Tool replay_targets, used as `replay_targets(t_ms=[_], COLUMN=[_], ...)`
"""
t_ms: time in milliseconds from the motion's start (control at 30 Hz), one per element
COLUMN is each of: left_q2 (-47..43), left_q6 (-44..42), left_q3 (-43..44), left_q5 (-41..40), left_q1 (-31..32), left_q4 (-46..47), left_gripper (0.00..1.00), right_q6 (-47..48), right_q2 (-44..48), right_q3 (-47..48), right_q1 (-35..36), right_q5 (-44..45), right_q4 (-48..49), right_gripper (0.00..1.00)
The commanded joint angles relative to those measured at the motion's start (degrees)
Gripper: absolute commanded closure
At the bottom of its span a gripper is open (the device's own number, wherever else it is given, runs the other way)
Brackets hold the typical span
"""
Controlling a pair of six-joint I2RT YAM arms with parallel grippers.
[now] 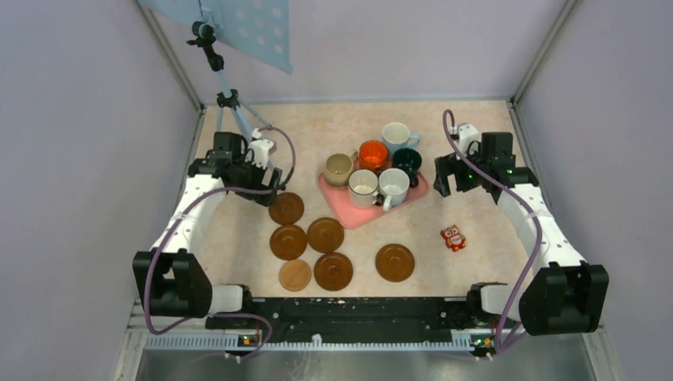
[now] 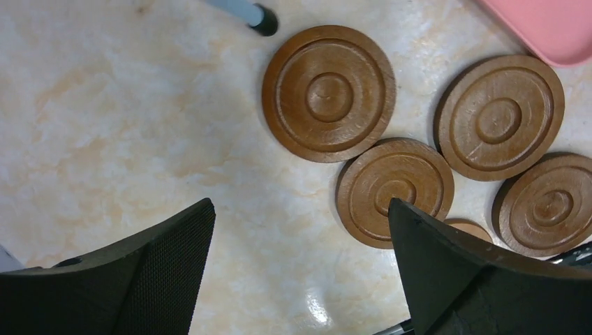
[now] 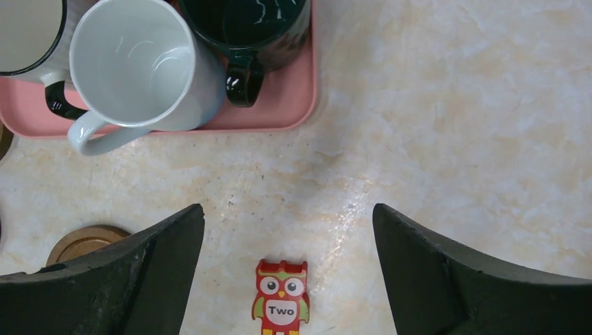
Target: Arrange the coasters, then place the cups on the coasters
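Several round coasters lie loose on the table's near left: dark brown ones (image 1: 286,208) (image 1: 325,235) (image 1: 395,262) and a lighter tan one (image 1: 295,275). Several cups stand packed on a pink tray (image 1: 357,213): beige (image 1: 339,168), orange (image 1: 372,155), dark green (image 1: 407,161), and whitish ones (image 1: 394,186). My left gripper (image 2: 300,209) hovers open over bare table beside the brown coasters (image 2: 329,93) (image 2: 395,190). My right gripper (image 3: 287,209) is open right of the tray, with a white cup (image 3: 139,73) and the green cup (image 3: 251,28) ahead of it.
A small red owl figurine (image 3: 281,299) lies on the table between the right fingers' line, below them. A tripod (image 1: 230,99) stands at the back left, one foot (image 2: 264,21) near the coasters. Walls close in the table on three sides.
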State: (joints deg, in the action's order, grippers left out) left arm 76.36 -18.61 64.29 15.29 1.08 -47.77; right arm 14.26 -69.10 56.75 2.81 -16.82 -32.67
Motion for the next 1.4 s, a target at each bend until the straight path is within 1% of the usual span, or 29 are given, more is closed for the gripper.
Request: replay_targets(t_ms=[0, 100, 167, 267, 333, 433, 533, 600, 700, 867, 1033, 1133, 1267, 1367], left_q2=[-0.8, -1.6, -2.2, -3.1, -4.1, -4.7, -3.0, -1.4, 1.5, 8.4, 13.1, 15.6, 17.9, 20.1], left_q6=[-4.5, -9.5, -11.6, -12.1, -11.1, -3.7, 5.2, 10.3, 15.8, 22.2, 26.7, 29.4, 32.5, 33.9], left_q3=[1.2, -0.5, -2.1, -4.2, -6.0, -8.4, -8.6, -9.3, -9.8, -7.6, -8.2, -9.5, -10.9, -10.6], left_q5=[0.0, -0.1, -0.5, 1.4, 4.4, 6.9, 12.9, 15.4, 14.5, 11.2, 9.7, 9.0, 9.3, 9.0], left_q1=[5.2, 9.5, 12.4, 16.2, 16.9, 16.9, 17.0, 17.1, 17.6, 17.9, 18.1, 18.2, 18.5, 18.5], left_q4=[1.5, 1.5, 1.9, 3.5, 6.4, 13.7, 17.8, 21.5, 27.7, 32.1, 36.7, 40.0, 43.2, 44.3], left_gripper=[0.01, 0.01, 0.01, 0.01, 0.01, 0.01, 0.01, 0.01, 0.08, 0.26, 0.39, 0.49, 0.56, 0.58], right_q6=[1.6, 6.1, 8.3, 8.9, 8.1, 5.5, 1.5, -0.6, -2.9, -6.2, -8.0, -8.3, -9.5, -9.9], right_q2=[-1.2, -0.5, 0.1, 0.5, 0.4, -0.9, -3.2, -5.3, -9.0, -15.5, -20.0, -22.5, -25.7, -27.5], right_q3=[2.2, 1.1, 0.3, -2.3, -4.1, -5.0, -4.5, -3.4, -0.9, 3.1, 5.4, 6.6, 7.6, 8.2], right_q1=[-0.2, -0.2, 0.5, 3.3, 5.1, 5.4, 5.4, 5.4, 5.4, 5.4, 4.9, 4.7, 4.4, 3.9], right_q5=[-6.3, -11.1, -12.2, -7.8, -5.1, -4.1, -2.0, -1.3, -1.1, -1.7, -1.7, -2.2, -2.8, -2.8], right_q4=[-0.7, -2.5, -3.1, -1.3, 0.8, 3.1, 4.8, 5.3, 5.3, 6.0, 7.4, 7.9, 8.8, 9.4], right_gripper=[0.12, 0.12, 0.12, 0.14, 0.15, 0.16, 0.18, 0.20, 0.26, 0.37, 0.42, 0.44, 0.47, 0.48])
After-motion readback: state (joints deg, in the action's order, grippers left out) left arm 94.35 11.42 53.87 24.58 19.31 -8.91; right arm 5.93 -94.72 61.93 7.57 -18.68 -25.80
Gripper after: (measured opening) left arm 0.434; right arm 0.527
